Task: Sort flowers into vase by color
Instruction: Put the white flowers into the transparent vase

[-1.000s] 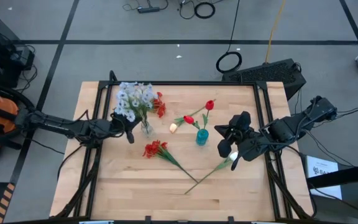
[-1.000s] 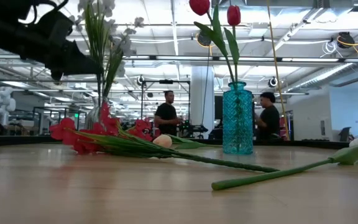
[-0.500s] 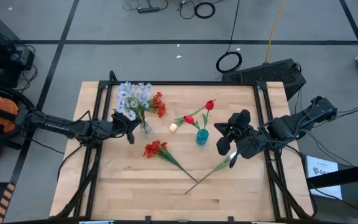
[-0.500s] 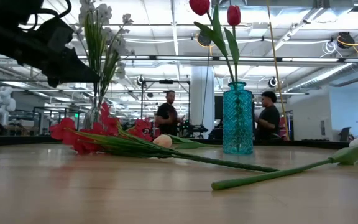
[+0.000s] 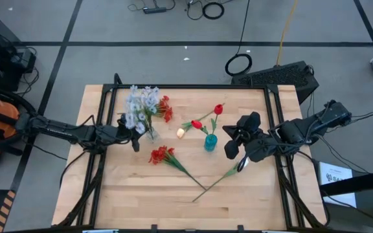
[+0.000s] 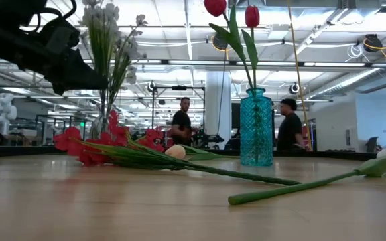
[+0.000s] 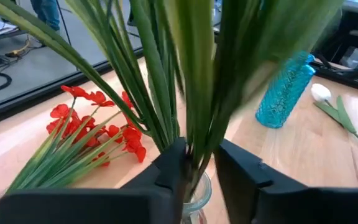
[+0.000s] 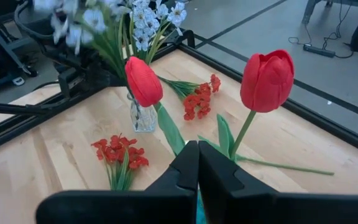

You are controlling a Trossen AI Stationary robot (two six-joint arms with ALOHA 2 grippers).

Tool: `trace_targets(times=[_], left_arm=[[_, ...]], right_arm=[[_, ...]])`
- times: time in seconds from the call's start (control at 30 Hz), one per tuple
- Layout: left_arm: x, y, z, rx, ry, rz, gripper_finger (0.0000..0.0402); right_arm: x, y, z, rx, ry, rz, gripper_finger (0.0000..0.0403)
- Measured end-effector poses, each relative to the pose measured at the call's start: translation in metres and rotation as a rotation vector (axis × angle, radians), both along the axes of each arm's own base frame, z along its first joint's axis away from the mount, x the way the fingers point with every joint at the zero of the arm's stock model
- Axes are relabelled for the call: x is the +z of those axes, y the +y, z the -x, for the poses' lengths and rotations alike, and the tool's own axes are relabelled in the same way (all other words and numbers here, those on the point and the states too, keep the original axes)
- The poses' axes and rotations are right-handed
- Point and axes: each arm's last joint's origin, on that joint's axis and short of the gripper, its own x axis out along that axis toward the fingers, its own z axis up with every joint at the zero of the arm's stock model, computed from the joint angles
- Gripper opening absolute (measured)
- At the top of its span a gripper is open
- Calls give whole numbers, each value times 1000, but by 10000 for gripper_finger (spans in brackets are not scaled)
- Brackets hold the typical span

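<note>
A clear glass vase [image 5: 152, 134] at the table's far left holds a pale blue-white spray [image 5: 141, 103]. My left gripper [image 7: 201, 158] stands level at the vase's mouth, open, with the spray's green stems [image 7: 197, 112] between its fingers. A teal vase [image 5: 210, 142] in the middle holds two red tulips [image 8: 267, 73]. My right gripper [image 5: 230, 147] hangs shut above the table just right of the teal vase, holding nothing. A red cluster [image 5: 162, 154] and a white bud flower [image 5: 241, 163] lie flat on the table. Another red cluster [image 5: 166, 109] lies behind the clear vase. My left gripper has the spray's stems [image 7: 194, 146] between its two fingers just above the vase's rim, coming level from the table's left. I cannot tell whether the fingers touch them. The spray stands upright in the vase.
A cream bud [image 5: 180, 132] lies between the two vases. The white bud flower's long stem [image 6: 300, 187] slants toward the table's near edge. The strip along the near edge of the wooden table [image 5: 122, 194] is bare. People stand in the room beyond the table.
The spray's stems have spread a little in the clear vase, and its flower heads have shifted slightly.
</note>
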Motion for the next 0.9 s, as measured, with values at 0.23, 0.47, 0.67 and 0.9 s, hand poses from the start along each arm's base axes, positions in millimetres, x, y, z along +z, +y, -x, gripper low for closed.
trace_targets(times=[0.23,0.47,0.67,0.9], left_arm=[[0,0,0,-1,1,-3,183],[4,0,0,-2,22,-10,193],[22,0,1,-8,149,-44,193],[41,0,7,-29,256,-44,193]], right_arm=[[0,-1,0,1,9,8,0],[-1,-1,1,-2,17,9,0],[-1,-6,-1,-21,17,8,0],[-1,-10,-2,-38,19,12,0]])
